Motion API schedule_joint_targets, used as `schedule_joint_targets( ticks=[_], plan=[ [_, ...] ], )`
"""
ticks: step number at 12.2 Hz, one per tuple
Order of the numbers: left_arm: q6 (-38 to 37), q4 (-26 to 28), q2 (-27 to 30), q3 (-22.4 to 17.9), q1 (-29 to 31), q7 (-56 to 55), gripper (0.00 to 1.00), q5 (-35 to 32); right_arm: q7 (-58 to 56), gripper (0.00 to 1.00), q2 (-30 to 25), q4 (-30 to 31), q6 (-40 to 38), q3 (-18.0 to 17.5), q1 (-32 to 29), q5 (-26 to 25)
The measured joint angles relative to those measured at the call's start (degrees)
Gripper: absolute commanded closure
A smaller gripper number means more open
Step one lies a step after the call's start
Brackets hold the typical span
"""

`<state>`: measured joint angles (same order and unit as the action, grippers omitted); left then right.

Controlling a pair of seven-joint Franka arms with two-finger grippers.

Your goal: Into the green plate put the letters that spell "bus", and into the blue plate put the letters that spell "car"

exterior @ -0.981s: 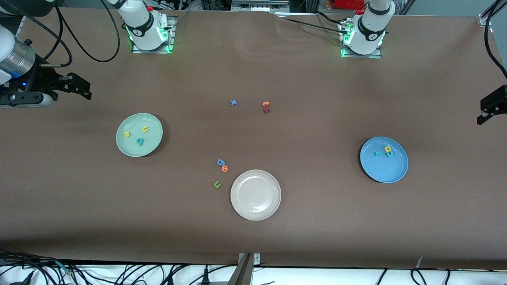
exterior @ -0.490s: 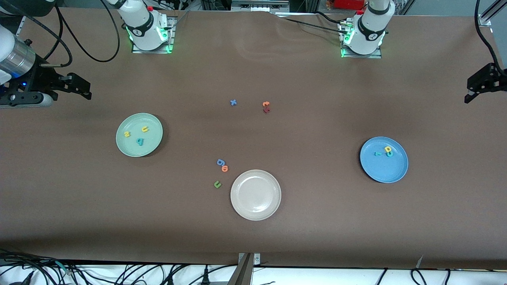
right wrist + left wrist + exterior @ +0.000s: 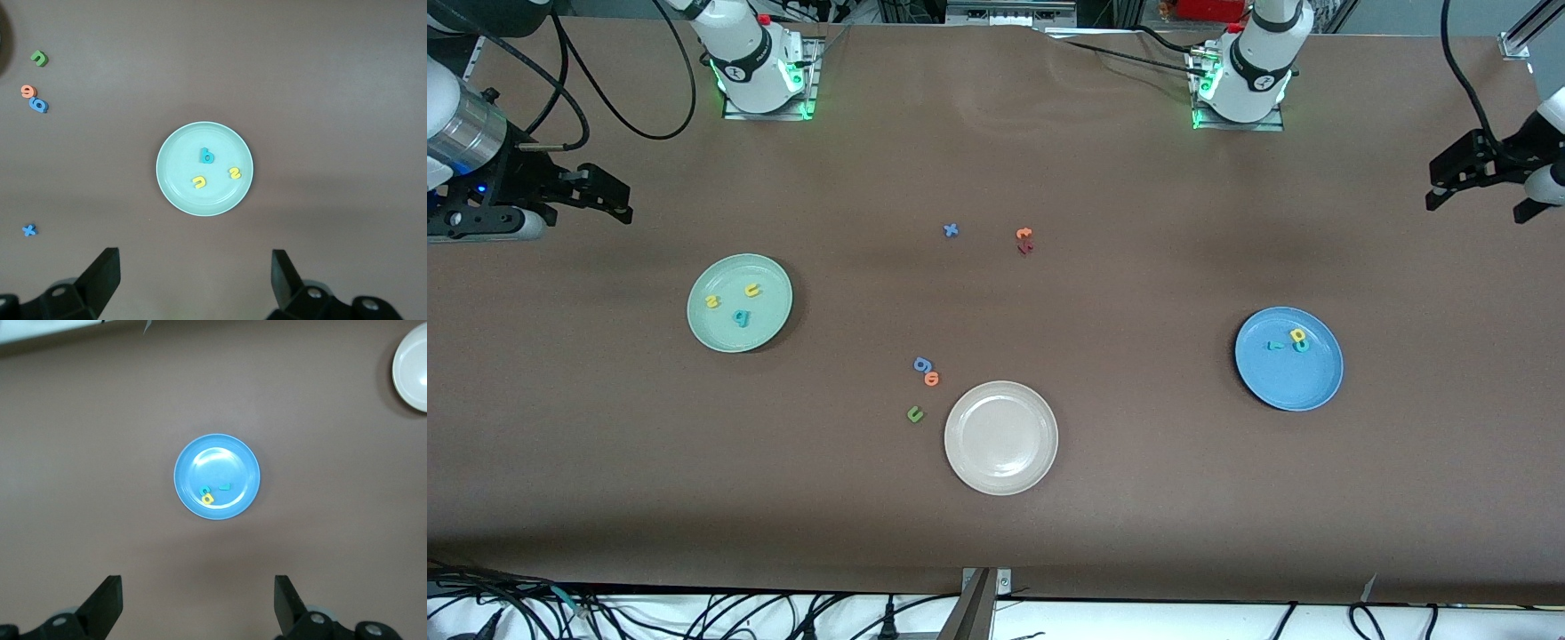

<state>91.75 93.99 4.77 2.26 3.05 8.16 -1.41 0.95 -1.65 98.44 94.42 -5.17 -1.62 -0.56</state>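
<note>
The green plate [image 3: 720,331] lies toward the right arm's end of the table and holds a teal "b" [image 3: 740,317], a yellow "u" [image 3: 751,290] and a yellow "s" [image 3: 712,301]. Toward the left arm's end, the blue plate [image 3: 1294,384] holds a teal "c" [image 3: 1303,347], a yellow "a" [image 3: 1298,335] and a thin teal "r" [image 3: 1276,345]. My left gripper [image 3: 198,607] hangs open and empty high above the bare table beside the blue plate [image 3: 233,453]. My right gripper [image 3: 195,283] is likewise open and empty, high up beside the green plate [image 3: 180,160].
A beige plate [image 3: 1001,437] sits empty near the front camera. Beside it lie a blue "g" [image 3: 922,364], an orange "e" [image 3: 932,380] and a dark green "u" [image 3: 914,413]. Farther from the camera lie a blue "x" [image 3: 951,230], an orange "t" [image 3: 1024,234] and a dark red letter [image 3: 1025,248].
My left gripper has come in from the table's end and toward the bases' side. The right arm, the plates and the letters have not moved.
</note>
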Motion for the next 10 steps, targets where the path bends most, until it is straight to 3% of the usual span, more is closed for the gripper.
schedule_joint_targets(
  ticks=[4, 10],
  plan=[
    [-0.35, 7.0, 4.66, -0.95, 0.38, -5.64, 0.0, 3.45, 0.0, 0.0, 0.0, 0.0, 0.0, 0.0, 0.0, 0.0],
    [-0.35, 8.38, 5.53, -0.52, 0.42, -10.72, 0.0, 3.55, 0.0, 0.0, 0.0, 0.0, 0.0, 0.0, 0.0, 0.0]
  ],
)
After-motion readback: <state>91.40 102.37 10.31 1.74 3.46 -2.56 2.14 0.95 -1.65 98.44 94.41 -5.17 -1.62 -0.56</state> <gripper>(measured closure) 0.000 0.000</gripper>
